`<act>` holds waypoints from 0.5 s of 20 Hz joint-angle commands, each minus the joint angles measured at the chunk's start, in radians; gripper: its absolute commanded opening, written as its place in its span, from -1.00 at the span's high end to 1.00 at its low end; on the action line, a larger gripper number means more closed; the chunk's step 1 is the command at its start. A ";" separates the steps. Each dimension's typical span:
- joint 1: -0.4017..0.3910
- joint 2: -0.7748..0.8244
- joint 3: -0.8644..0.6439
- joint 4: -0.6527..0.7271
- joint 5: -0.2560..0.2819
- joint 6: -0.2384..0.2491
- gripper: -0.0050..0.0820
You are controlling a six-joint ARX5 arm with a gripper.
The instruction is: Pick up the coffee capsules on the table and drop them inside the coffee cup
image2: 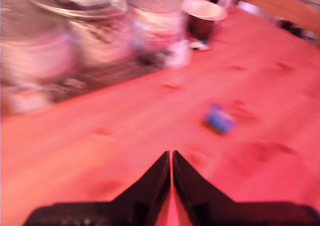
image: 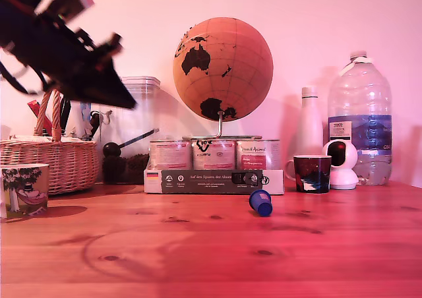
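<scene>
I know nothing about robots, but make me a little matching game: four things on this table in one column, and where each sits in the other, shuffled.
Things:
1. blue capsule
2. coffee cup
3. globe
4. dark mug

Places:
A. at the exterior view's far left, in front of the wicker basket
B. on top of the tins
C. lying on its side on the bare wooden table
D. beside the small white camera

Pairs: 1-C, 2-A, 3-B, 4-D

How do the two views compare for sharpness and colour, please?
Exterior view: sharp, with a strong pink cast; the blue capsule and coffee cup read clearly. Wrist view: motion-blurred throughout, the capsule a smear, the gripper fingertips nearly touching.
</scene>
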 commanded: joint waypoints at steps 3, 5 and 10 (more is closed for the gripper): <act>-0.107 -0.001 -0.123 0.158 -0.010 -0.032 0.94; -0.161 -0.001 -0.183 0.226 -0.011 -0.030 0.94; -0.249 -0.001 -0.291 0.366 -0.078 -0.063 0.94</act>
